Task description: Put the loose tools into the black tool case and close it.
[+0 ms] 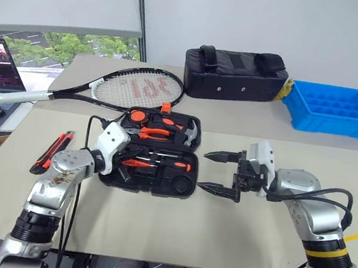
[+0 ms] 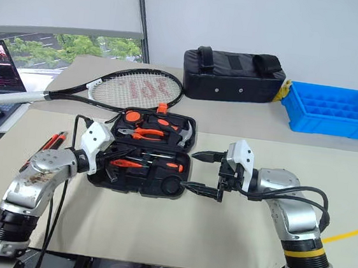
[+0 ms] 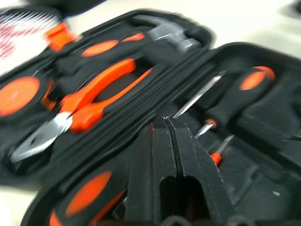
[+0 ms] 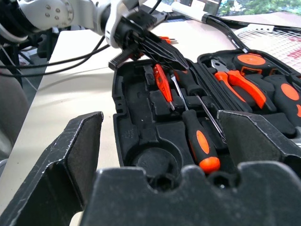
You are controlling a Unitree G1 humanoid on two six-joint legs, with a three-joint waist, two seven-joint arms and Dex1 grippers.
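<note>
The black tool case (image 1: 154,154) is seen lying open at table centre, with pliers (image 1: 150,133) and screwdrivers (image 1: 163,164) seated inside. The left gripper (image 4: 157,49) is held over the case's 9 o'clock edge, fingers pressed together on nothing. The right gripper (image 1: 221,174) is stationed at 3 o'clock of the case, fingers spread wide. A utility knife (image 1: 52,151) is noted loose at 9 o'clock, well apart.

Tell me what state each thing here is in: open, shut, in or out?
Tool case: open, lying flat, tools in its recesses.
Utility knife: loose on the table, outside the case.
Left fingers: shut, over the case, holding nothing.
Right fingers: open, beside the case.
Black bag: closed.
</note>
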